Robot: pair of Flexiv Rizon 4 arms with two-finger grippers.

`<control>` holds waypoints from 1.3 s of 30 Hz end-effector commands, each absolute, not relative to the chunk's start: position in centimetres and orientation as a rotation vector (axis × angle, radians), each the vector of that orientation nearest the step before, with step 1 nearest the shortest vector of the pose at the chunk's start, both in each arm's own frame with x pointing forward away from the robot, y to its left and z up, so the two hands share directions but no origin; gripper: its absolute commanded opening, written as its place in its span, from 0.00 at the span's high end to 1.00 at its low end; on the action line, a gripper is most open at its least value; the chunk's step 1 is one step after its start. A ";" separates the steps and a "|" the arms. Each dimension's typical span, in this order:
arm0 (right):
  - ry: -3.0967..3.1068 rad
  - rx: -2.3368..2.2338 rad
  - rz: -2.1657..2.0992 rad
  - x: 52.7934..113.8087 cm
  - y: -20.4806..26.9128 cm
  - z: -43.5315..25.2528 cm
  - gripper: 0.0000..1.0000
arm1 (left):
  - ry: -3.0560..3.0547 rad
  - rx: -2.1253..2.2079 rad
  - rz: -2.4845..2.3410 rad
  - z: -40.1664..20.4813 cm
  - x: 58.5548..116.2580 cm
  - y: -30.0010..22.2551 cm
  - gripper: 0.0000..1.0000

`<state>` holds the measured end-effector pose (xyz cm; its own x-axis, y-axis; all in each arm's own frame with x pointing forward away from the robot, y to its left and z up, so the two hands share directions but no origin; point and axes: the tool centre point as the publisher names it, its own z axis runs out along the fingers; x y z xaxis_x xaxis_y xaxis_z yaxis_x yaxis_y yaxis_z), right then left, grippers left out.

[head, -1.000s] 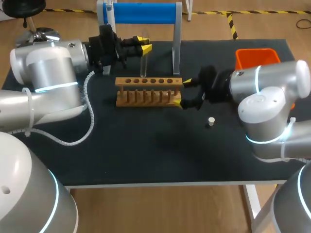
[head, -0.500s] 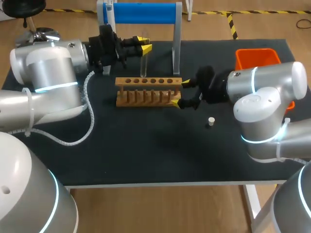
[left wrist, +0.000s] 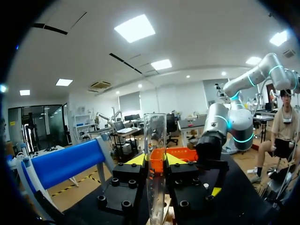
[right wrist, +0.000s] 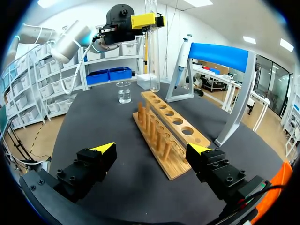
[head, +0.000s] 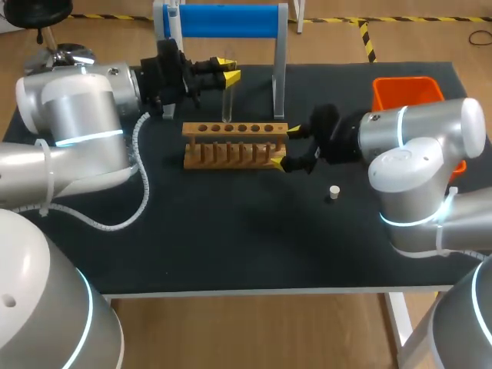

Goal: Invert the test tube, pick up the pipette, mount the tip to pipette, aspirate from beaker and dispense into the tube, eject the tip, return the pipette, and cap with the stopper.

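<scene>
- At the back of the tabletop, near the middle, my left hand (head: 225,76) is clamped on a glass test tube (head: 227,101), one finger on each side in the left wrist view. The tube hangs upright with its mouth up and its rounded end down.
- Beyond the rack's far end in the right wrist view stands a small beaker (right wrist: 123,92) holding clear liquid. The pipette (right wrist: 182,58) hangs on the blue-topped stand (head: 223,20). I take both to be untouched.
- Just under the tube lies the wooden test tube rack (head: 234,143). The tube's tip hovers above the row of holes and is not seated.
- Risk (my reading): if the tube comes down off-centre, its tip would strike the rack's top board. The glass could then slide up between the fingers, tilt or crack.
- Further right, my right hand (head: 286,147) is spread wide with nothing held, and the rack's end lies between its fingers. I cannot tell whether either finger touches the wood.
- Risk: the rack looks unbraced, so a sideways push from the tube could shift it. If one finger of the right hand closes on it first, that could skew it under the tube.
- Right again, a small white stopper (head: 334,192) stands alone near the right arm (a low sweep could knock it away).
- An orange bin (head: 407,89) sits at the far right corner.
</scene>
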<state>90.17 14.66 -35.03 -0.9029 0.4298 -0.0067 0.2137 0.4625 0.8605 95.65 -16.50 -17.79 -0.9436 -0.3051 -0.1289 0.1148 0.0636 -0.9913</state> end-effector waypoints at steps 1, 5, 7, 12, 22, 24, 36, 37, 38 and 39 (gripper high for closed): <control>2.487 0.558 1.417 90.1 14.7 -35.1 0.00 | 2.046 -0.174 -1.945 -17.8 95.9 -17.3 1.00; 2.487 0.558 1.417 90.1 14.7 -35.1 0.00 | 2.044 -0.160 -1.954 -17.7 96.1 -18.0 1.00; 2.487 0.558 1.417 90.1 14.7 -35.1 0.00 | 2.045 -0.155 -1.956 -17.8 96.1 -18.3 1.00; 2.487 0.558 1.417 90.1 14.7 -35.1 0.00 | 2.055 -0.149 -1.966 -18.2 96.3 -19.2 1.00; 2.487 0.558 1.417 90.1 14.7 -35.1 0.00 | 2.067 -0.151 -1.986 -19.6 96.8 -20.0 1.00; 2.487 0.558 1.417 90.1 14.7 -35.1 0.00 | 2.070 -0.152 -1.995 -19.8 96.9 -20.1 1.00; 2.487 0.558 1.417 90.1 14.7 -35.1 0.00 | 2.101 -0.142 -2.021 -20.9 97.8 -20.0 1.00; 2.487 0.558 1.417 90.1 14.7 -35.1 0.00 | 2.104 -0.143 -2.021 -21.0 97.8 -20.0 1.00; 2.487 0.558 1.417 90.1 14.7 -35.1 0.00 | 2.105 -0.145 -2.022 -21.1 97.9 -20.0 1.00; 2.487 0.558 1.417 90.1 14.7 -35.1 0.00 | 2.106 -0.147 -2.023 -21.2 97.9 -19.9 1.00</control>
<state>90.18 14.75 -35.10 -0.9020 0.4316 -0.0081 0.2134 0.4621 0.8608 97.45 -19.93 -21.03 -0.9684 -0.2329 -0.0893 0.0799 0.0495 -0.9956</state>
